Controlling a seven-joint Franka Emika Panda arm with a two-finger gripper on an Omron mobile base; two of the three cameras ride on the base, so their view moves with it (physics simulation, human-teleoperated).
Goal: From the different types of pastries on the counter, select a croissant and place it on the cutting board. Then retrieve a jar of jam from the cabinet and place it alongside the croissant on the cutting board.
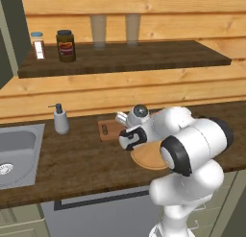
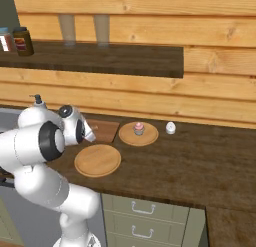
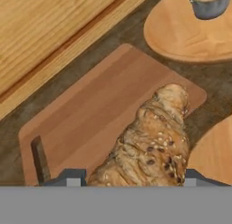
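In the hand view the golden-brown croissant (image 3: 156,137) sits between my fingertips, with my gripper (image 3: 131,178) shut on it. It hangs just over the right end of the reddish-brown cutting board (image 3: 86,114), whose handle slot is at the left. The board (image 1: 108,129) lies on the dark counter (image 1: 72,164) against the wall, partly behind my hand. A pink-frosted cupcake (image 2: 138,128) stands on a round wooden plate (image 2: 150,137) to the board's right. The grey-green cabinet (image 1: 9,34) edges the far left. The jar of jam is on the wall shelf.
An empty round plate (image 2: 97,160) lies near the counter's front edge. A soap dispenser (image 1: 60,118) and a sink (image 1: 14,149) are to the left. The wall shelf (image 1: 144,58) holds a dark brown jar (image 1: 66,45), a shaker (image 1: 38,45) and two glasses (image 1: 98,29).
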